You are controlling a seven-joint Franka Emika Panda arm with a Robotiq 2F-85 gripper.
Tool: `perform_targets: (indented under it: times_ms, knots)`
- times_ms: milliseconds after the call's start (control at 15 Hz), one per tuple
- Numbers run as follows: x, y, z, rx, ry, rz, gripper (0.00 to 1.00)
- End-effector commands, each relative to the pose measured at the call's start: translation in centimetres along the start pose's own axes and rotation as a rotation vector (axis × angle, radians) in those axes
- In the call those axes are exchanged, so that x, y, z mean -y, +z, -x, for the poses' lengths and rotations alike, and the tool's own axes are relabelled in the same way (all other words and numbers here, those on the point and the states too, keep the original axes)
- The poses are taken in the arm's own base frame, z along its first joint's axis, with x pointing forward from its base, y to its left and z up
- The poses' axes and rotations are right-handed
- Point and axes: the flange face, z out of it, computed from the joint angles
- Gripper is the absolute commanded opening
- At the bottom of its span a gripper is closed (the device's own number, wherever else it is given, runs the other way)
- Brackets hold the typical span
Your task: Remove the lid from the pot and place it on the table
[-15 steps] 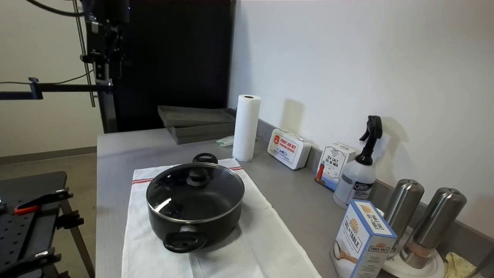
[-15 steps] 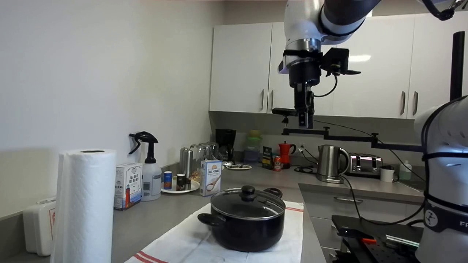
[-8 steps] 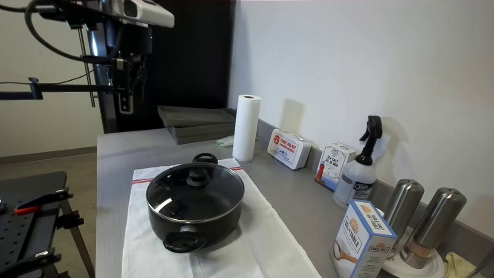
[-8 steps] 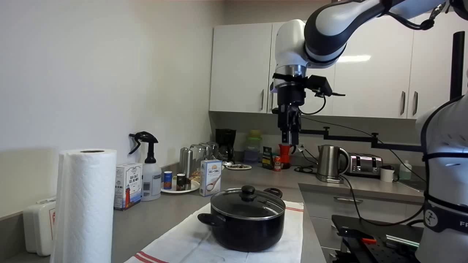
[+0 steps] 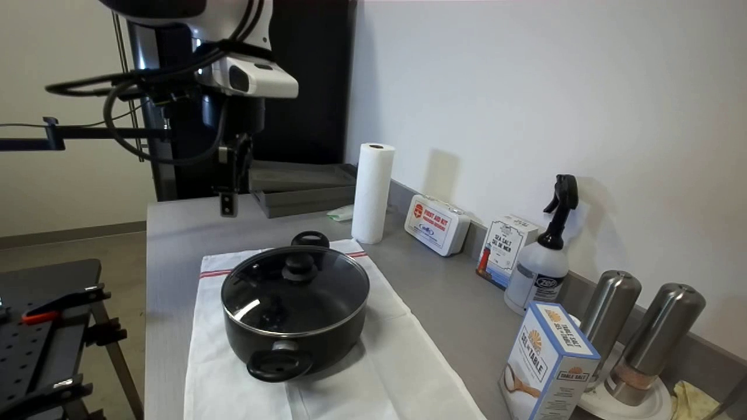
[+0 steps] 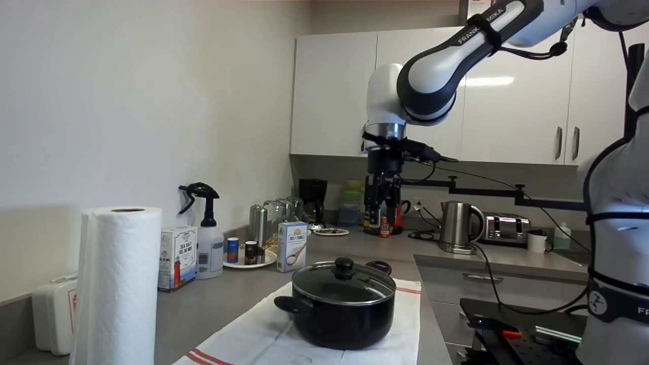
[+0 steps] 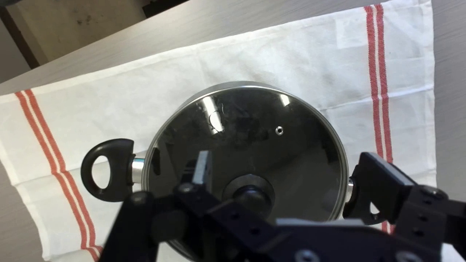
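Observation:
The glass lid [image 5: 327, 291] with its black knob [image 5: 300, 265] sits on the black pot [image 5: 332, 353], on a white cloth on the grey table [image 5: 175, 245]. The lid [image 6: 324, 289] and pot [image 6: 345, 327] also show in an exterior view. My gripper [image 5: 228, 207] is raised above table height; it also shows in an exterior view [image 6: 384, 219]. In the wrist view my gripper [image 7: 291, 169] is open and empty above the lid [image 7: 291, 156]. The knob [image 7: 252, 199] shows between the fingers, nearer the left one, partly covered by the gripper's linkage.
The white cloth [image 5: 408, 361] lies under the pot. A paper towel roll [image 5: 373, 192], first aid kit [image 5: 435, 224], spray bottle [image 5: 537, 268] and table salt box [image 5: 545, 361] stand along the wall side. Grey trays [image 5: 303, 186] lie at the table's end.
My arm and gripper have come down steadily, moving right in an exterior view and left in an exterior view. The fingers are as far apart as before. The lid and pot have not moved.

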Motion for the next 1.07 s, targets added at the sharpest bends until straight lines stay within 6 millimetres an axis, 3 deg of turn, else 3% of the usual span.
perform_targets:
  times_ms: [0, 467, 1000]
  knots:
    - [0.0, 2.0, -2.2, -0.004, -0.009, 0.019, 1.00]
    - [-0.2, 5.4, -4.7, -0.016, -0.021, 0.043, 1.00]
    - [-0.7, 7.6, -7.0, -0.052, 0.006, 0.025, 1.00]
